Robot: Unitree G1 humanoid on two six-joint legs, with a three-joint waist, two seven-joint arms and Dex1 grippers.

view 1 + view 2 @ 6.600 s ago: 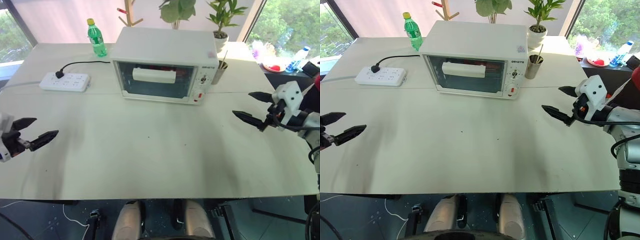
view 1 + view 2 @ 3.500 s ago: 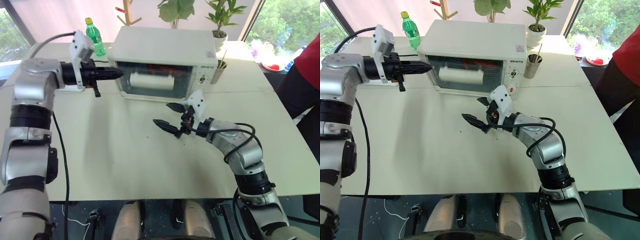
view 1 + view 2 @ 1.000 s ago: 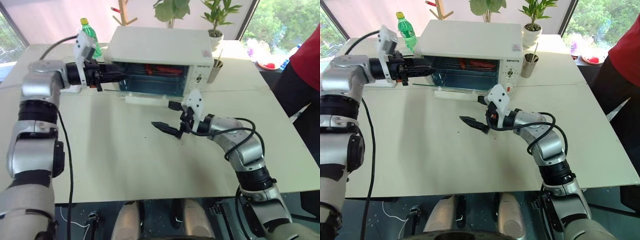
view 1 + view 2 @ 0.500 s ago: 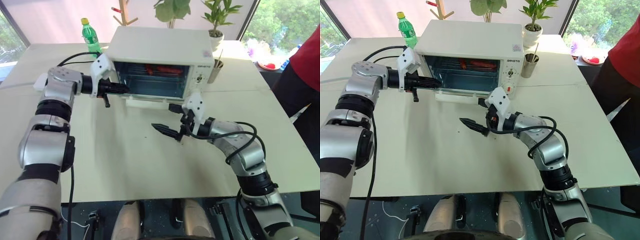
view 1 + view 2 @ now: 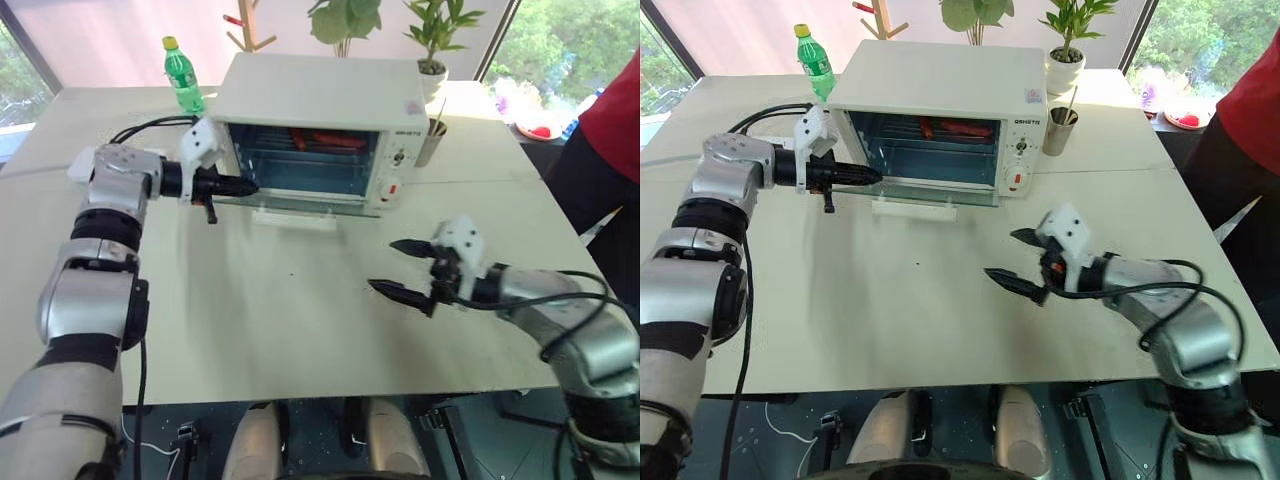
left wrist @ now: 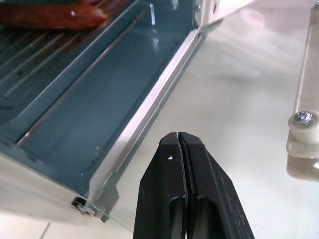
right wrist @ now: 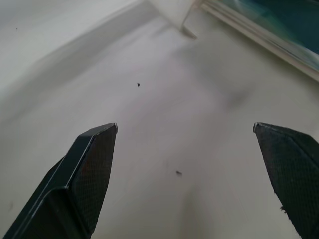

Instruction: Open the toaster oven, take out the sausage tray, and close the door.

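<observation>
The toaster oven (image 5: pixel 320 130) was seen with its door (image 5: pixel 290 212) only partly lowered in front. The sausage tray (image 5: pixel 950 128) was inside it. The left gripper (image 5: pixel 248 185), clenched, was held at the oven's left corner. The right gripper (image 5: pixel 395 268), spread wide, was held well in front.

Both eye views look down from the head over the tabletop (image 5: pixel 300 330), oven (image 5: pixel 320 110) at 12 o'clock; the left wrist view sits close at the open oven's sill; the right wrist view faces the tabletop, sharing the door (image 7: pixel 259 30) edge.
</observation>
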